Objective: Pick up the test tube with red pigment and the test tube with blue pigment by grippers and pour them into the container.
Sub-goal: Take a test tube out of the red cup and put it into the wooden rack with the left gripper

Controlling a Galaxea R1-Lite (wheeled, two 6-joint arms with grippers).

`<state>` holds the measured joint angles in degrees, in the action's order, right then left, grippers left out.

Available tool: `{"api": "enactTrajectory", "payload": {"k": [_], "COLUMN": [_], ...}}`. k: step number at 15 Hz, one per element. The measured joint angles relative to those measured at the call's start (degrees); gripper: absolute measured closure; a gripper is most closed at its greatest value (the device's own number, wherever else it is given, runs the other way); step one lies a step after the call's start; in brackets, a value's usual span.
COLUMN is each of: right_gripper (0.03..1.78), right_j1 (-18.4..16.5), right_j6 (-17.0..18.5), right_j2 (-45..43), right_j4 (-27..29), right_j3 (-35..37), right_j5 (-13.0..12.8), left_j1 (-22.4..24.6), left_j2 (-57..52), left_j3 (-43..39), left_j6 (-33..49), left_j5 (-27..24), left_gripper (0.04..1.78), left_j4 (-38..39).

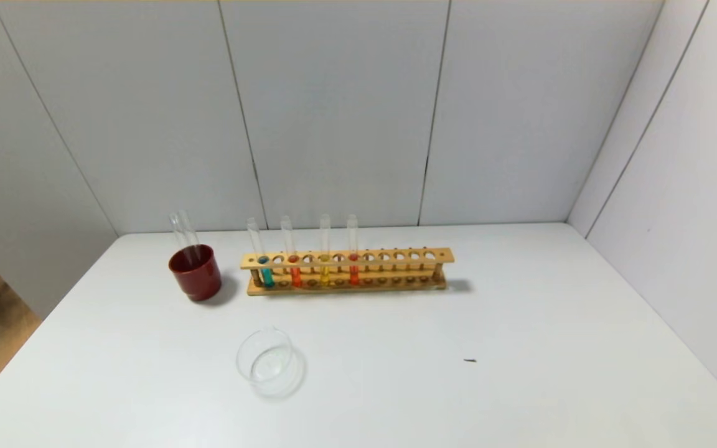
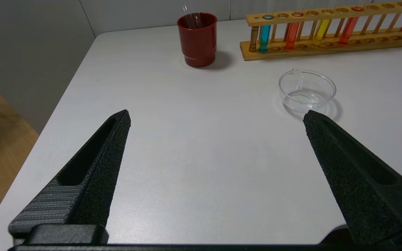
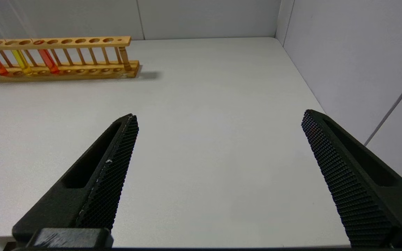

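A wooden rack [image 1: 396, 256] stands at the back of the white table. The blue-pigment tube [image 1: 266, 274] is at its left end. Then come an orange-red tube [image 1: 295, 274], a yellow tube [image 1: 324, 272] and a near-twin red tube [image 1: 353, 272]; I cannot tell which is the red-pigment one. The clear glass container [image 1: 243, 361] sits in front of the rack's left end. My left gripper [image 2: 216, 116] is open and empty over bare table, with the container [image 2: 288, 94] beside one fingertip. My right gripper [image 3: 220, 116] is open and empty, well short of the rack [image 3: 92, 40]. Neither gripper shows in the head view.
A dark red cup [image 1: 195, 274] holding empty glass tubes stands left of the rack. It also shows in the left wrist view [image 2: 198, 40]. Grey walls close the back and the right side. The table's left edge drops to the floor. A small dark speck [image 1: 470, 360] lies on the table.
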<state>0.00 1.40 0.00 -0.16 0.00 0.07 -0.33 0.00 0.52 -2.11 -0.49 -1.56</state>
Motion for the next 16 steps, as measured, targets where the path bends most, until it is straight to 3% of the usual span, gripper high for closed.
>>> {"api": "enactTrajectory", "payload": {"k": [16], "right_gripper": [0.1], "right_j1": [0.0], "right_j6": [0.0], "right_j2": [0.0], "right_j4": [0.0], "right_j3": [0.0], "right_j5": [0.0], "left_j1": [0.0], "left_j2": [0.0], "left_j3": [0.0], "left_j6": [0.0], "left_j5": [0.0], "left_gripper": [0.07], "left_j4": [0.0]}}
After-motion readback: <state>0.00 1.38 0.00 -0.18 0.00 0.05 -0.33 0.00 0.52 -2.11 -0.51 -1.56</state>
